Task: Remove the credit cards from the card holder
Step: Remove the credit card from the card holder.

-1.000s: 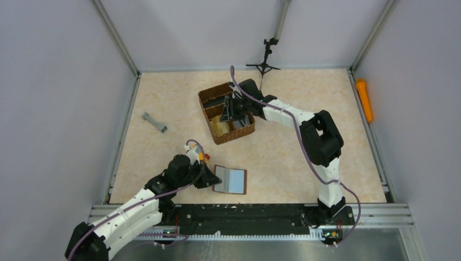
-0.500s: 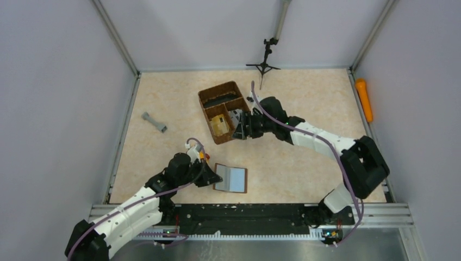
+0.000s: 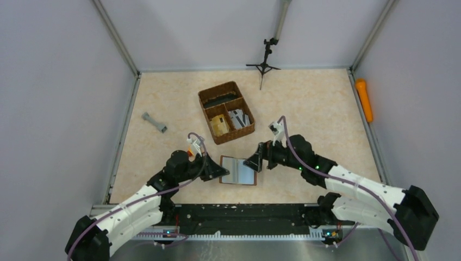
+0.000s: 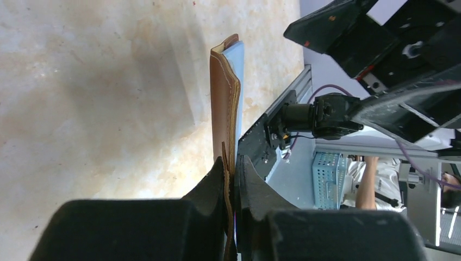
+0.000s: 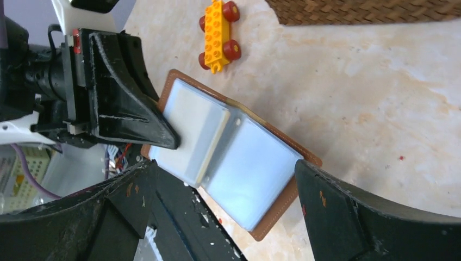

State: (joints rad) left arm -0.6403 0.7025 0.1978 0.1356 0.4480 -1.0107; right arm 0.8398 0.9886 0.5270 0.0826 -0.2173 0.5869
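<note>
The brown card holder [image 3: 237, 171] is held open above the table near the front edge, its grey-silver inside facing up [image 5: 228, 157]. A thicker grey-silver layer covers its left half [image 5: 190, 128]; I cannot tell cards from sleeves there. My left gripper [image 3: 222, 172] is shut on the holder's left leather edge [image 4: 223, 98], seen edge-on between its jaws [image 4: 232, 163]. My right gripper [image 3: 255, 161] hovers at the holder's right side, wide open and holding nothing, and its jaws straddle the holder [image 5: 225, 168]. Grey flat credit cards [image 3: 239, 117] lie in the basket's right compartment.
The brown woven basket [image 3: 226, 112] stands behind the holder. A yellow toy brick car [image 5: 219, 33] sits by the left gripper. A grey dumbbell-shaped piece [image 3: 154, 123] lies at the left, a small tripod [image 3: 263, 62] stands at the back, and an orange object [image 3: 364, 100] lies beyond the right rail.
The right arm has swung from the basket down to the card holder's right side, and its jaws have opened wide. The left gripper and the holder have shifted slightly right.
</note>
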